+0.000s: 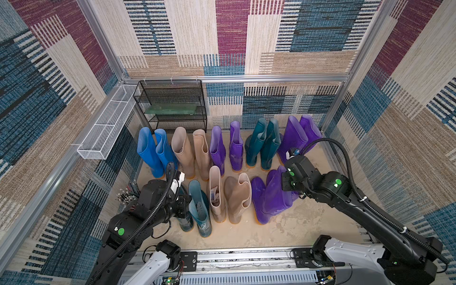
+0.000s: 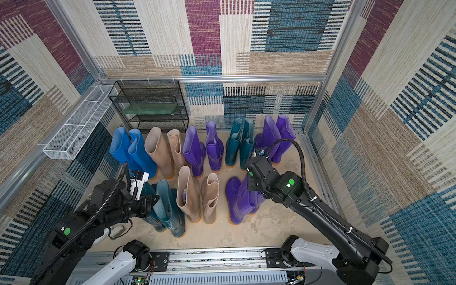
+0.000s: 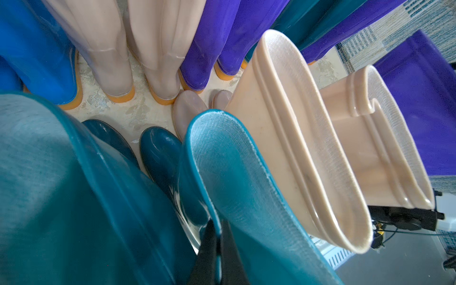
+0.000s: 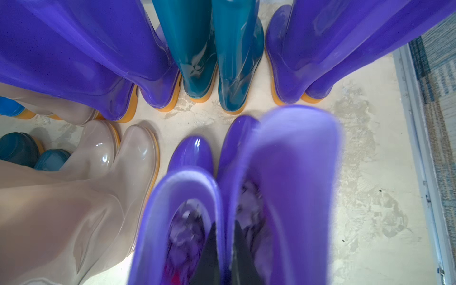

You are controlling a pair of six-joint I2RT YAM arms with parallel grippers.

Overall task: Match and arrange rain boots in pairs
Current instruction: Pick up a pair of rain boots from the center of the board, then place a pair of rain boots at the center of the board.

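Observation:
The rain boots stand upright in two rows on the floor. In the back row are a blue pair (image 1: pixel 150 153), a beige pair (image 1: pixel 187 153), a short purple pair (image 1: pixel 218 150), a teal pair (image 1: pixel 256 145) and a tall purple pair (image 1: pixel 296 138). The front row holds a teal pair (image 1: pixel 199 209), a beige pair (image 1: pixel 217 195) and a purple pair (image 1: pixel 269 202). My left gripper (image 3: pixel 217 229) is shut on the rim of a front teal boot (image 3: pixel 234 172). My right gripper (image 4: pixel 224 229) pinches the touching rims of the front purple pair (image 4: pixel 283 160), one finger inside each boot.
A black mesh shelf rack (image 1: pixel 172 106) stands at the back left behind the blue boots. A white wire basket (image 1: pixel 106 128) hangs on the left wall. Carpeted walls enclose the cell. Bare floor (image 1: pixel 296 227) lies in front of the purple pair, before the arms' base rail (image 1: pixel 246 259).

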